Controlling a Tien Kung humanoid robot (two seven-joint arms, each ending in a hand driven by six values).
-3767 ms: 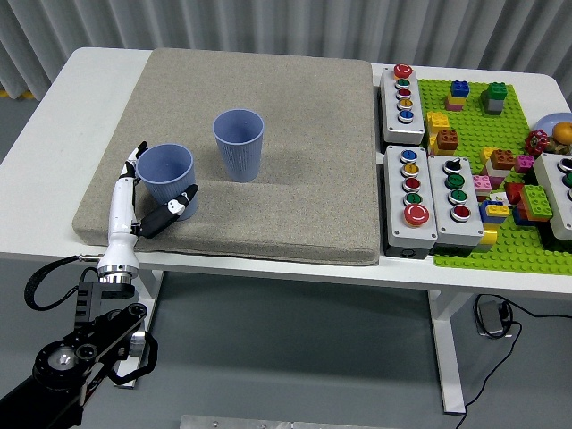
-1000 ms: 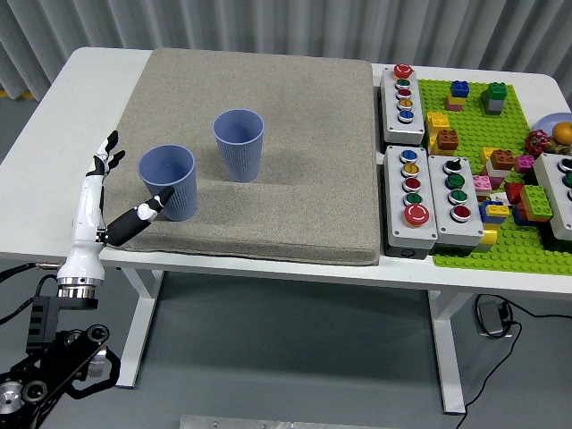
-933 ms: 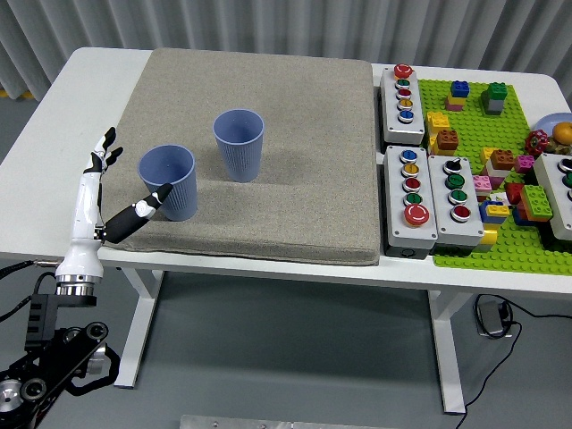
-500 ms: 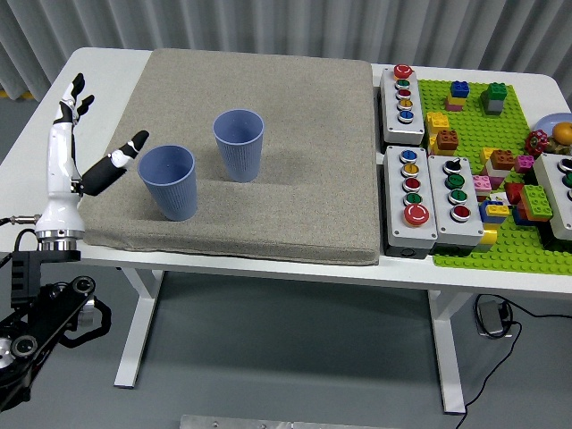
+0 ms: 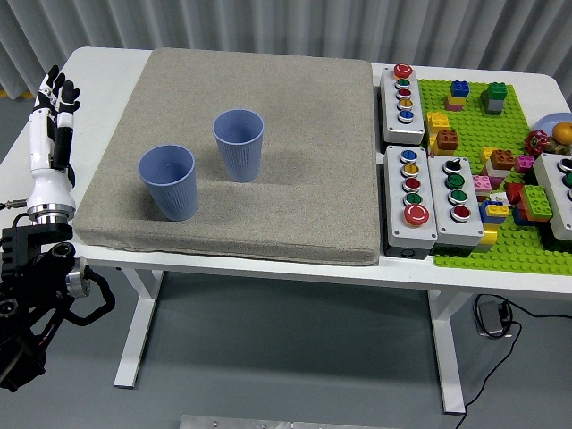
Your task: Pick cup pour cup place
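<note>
My white left hand (image 5: 49, 134) stands released, fingers straight, far left of two blue ribbed plastic cups (image 5: 168, 182) on the grey mat (image 5: 295, 134).

- A grey-beige fabric mat (image 5: 268, 116) is covering most of the white table (image 5: 98, 67).
- Two ribbed blue plastic cups are standing upright and apart on the mat: the nearer cup (image 5: 168, 182) toward the left, the farther cup (image 5: 239, 145) just behind and to its right.
- The robot's white-and-black left hand (image 5: 49, 121) is pointing up at the table's left edge, fingers extended and holding nothing, well apart from both cups.
- Four grey button boxes (image 5: 401, 92) (image 5: 411, 197) (image 5: 454, 189) with coloured buttons are lying right of the mat.
- A green studded baseplate (image 5: 509, 241) carrying scattered coloured building bricks is sitting at the far right.
</note>
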